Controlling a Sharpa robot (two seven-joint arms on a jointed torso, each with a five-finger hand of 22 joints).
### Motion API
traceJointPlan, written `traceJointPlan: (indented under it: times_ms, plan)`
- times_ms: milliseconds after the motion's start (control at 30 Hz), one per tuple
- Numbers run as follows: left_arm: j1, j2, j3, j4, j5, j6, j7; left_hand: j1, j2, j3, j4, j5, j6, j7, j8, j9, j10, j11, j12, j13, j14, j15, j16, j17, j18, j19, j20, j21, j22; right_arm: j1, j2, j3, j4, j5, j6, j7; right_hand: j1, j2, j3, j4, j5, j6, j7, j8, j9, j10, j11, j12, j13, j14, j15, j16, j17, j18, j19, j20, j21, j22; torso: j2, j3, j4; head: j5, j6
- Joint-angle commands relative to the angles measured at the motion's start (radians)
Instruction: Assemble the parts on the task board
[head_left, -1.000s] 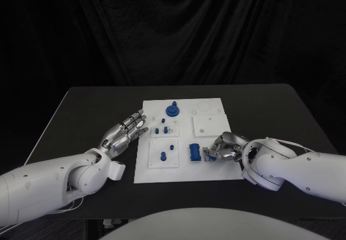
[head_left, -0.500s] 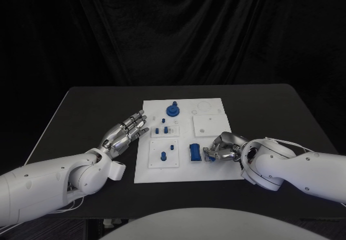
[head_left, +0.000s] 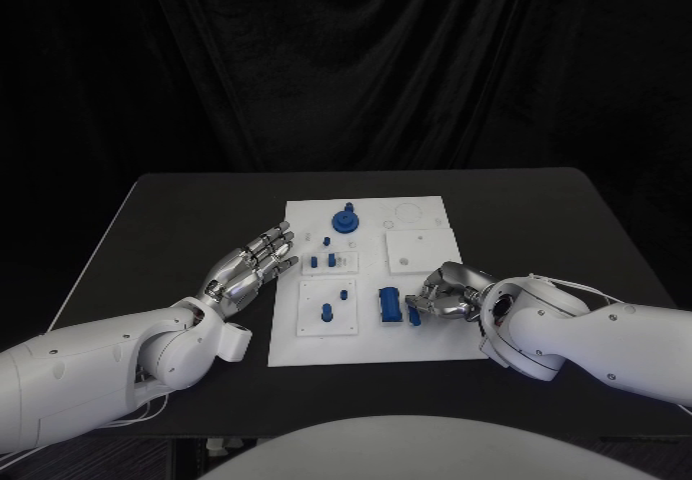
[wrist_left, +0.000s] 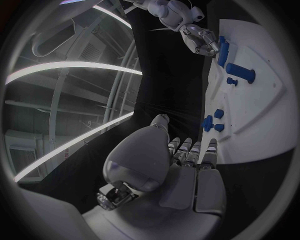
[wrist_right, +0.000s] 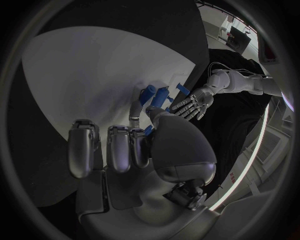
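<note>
Your blue block-shaped part (head_left: 389, 304) lies on the near right area of the white task board (head_left: 433, 345), and just beside it your right hand (head_left: 450, 296) has its fingers curled in at a smaller blue piece (head_left: 415, 314) on the block's right side; you cannot tell whether the fingers actually pinch that piece or only touch it. Out beyond the board's left edge, your left hand (head_left: 248, 266) hovers over the black table (head_left: 173, 220) with fingers stretched out straight and apart, holding nothing, the blue pegs (head_left: 329, 260) lying just past its fingertips.
</note>
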Motion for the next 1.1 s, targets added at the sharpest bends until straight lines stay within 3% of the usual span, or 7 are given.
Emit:
traceJointPlan:
  times_ms: [33,433,533,633,800,1000,1100]
  plan:
    - [-0.002,0.001,0.001,0.002,-0.002,0.016,0.036,0.011,-0.001,0.007,-0.002,0.007,0.008,0.009,0.007,0.002,0.002,0.004,0.007,0.001,-0.003,0.006,0.007,0.001,0.008,0.002,0.009,0.005,0.001,-0.002,0.005,0.000,-0.006,-0.006,-0.014,-0.007,-0.009,0.001,-0.004,0.010,-0.016,-0.006,-0.006,0.011,0.009,0.106,-0.009,0.003,0.263,0.078,-0.007,-0.003,0.140,-0.001,0.044,-0.009,0.000,0.214,0.000,-0.0001,-0.0001,0.001,0.000]
    - [-0.003,0.001,0.001,0.001,-0.002,0.019,0.034,0.011,-0.002,0.015,-0.010,0.009,0.024,0.025,0.013,0.004,0.002,-0.002,0.007,0.001,-0.002,0.006,0.007,0.002,0.008,0.002,0.009,0.006,0.002,-0.002,0.000,0.000,-0.008,-0.006,-0.042,0.003,-0.175,0.029,-0.110,0.028,-0.204,-0.030,-0.009,0.063,0.067,0.106,-0.012,0.003,0.263,0.079,-0.009,-0.002,0.140,0.000,0.042,-0.011,-0.005,0.212,0.000,-0.0002,0.0003,0.003,0.000]
    - [-0.003,0.000,0.001,0.001,-0.002,0.019,0.034,0.011,-0.002,0.015,-0.010,0.009,0.024,0.025,0.013,0.004,0.002,-0.002,0.007,0.001,-0.002,0.006,0.007,0.002,0.008,0.002,0.009,0.006,0.002,-0.002,-0.014,0.000,0.004,-0.006,-0.071,0.023,-0.175,0.029,-0.110,0.027,-0.204,-0.031,-0.009,0.063,0.067,0.106,-0.012,0.003,0.263,0.079,-0.009,-0.002,0.142,0.000,0.042,-0.011,-0.005,0.212,0.000,-0.0001,0.0004,0.004,0.000]
    - [-0.004,-0.001,0.001,0.002,-0.002,0.019,0.035,0.011,-0.002,0.016,-0.010,0.009,0.025,0.026,0.013,0.005,0.002,-0.002,0.008,0.001,-0.002,0.006,0.007,0.002,0.008,0.002,0.009,0.006,0.001,-0.002,-0.032,0.000,0.021,-0.012,-0.099,0.044,-0.140,0.022,-0.110,0.019,-0.152,-0.041,-0.009,0.065,0.074,0.106,-0.012,0.003,0.263,0.079,-0.010,0.000,0.144,-0.001,0.045,-0.012,0.000,0.214,0.001,0.0001,0.0005,0.004,0.000]
    - [-0.004,-0.005,0.001,0.004,-0.002,0.017,0.036,0.011,-0.002,0.016,-0.010,0.009,0.025,0.026,0.013,0.005,0.002,-0.002,0.008,0.001,-0.002,0.006,0.007,0.002,0.008,0.002,0.009,0.006,0.001,-0.002,-0.085,0.000,0.071,-0.039,-0.134,0.076,-0.115,0.017,-0.111,0.019,-0.124,-0.045,-0.009,0.068,0.080,0.106,-0.013,0.003,0.263,0.079,-0.010,0.000,0.143,-0.003,0.047,-0.012,0.006,0.216,0.000,-0.0001,0.0000,0.007,0.000]
    - [-0.005,-0.008,0.001,0.004,-0.002,0.015,0.037,0.011,-0.002,0.016,-0.010,0.009,0.025,0.026,0.013,0.005,0.002,-0.002,0.008,0.001,-0.002,0.006,0.007,0.002,0.008,0.002,0.009,0.006,0.001,-0.002,-0.142,0.000,0.124,-0.049,-0.114,0.079,-0.097,0.011,-0.111,0.019,-0.106,-0.046,-0.010,0.071,0.083,0.106,-0.013,0.003,0.263,0.080,-0.011,0.001,0.145,-0.004,0.049,-0.012,0.009,0.217,0.000,0.0000,-0.0003,0.007,0.000]
    - [-0.006,-0.007,0.001,0.004,-0.002,0.015,0.037,0.012,-0.002,0.018,-0.012,0.011,0.026,0.027,0.014,0.005,0.002,-0.002,0.008,0.001,-0.002,0.005,0.007,0.002,0.008,0.002,0.009,0.006,0.001,-0.003,-0.162,0.000,0.140,-0.051,-0.082,0.069,-0.057,0.002,-0.106,0.013,-0.058,-0.047,-0.011,0.072,0.088,0.106,-0.014,0.003,0.263,0.079,-0.011,-0.001,0.142,-0.003,0.049,-0.013,0.008,0.217,0.000,-0.0002,-0.0005,0.006,0.000]
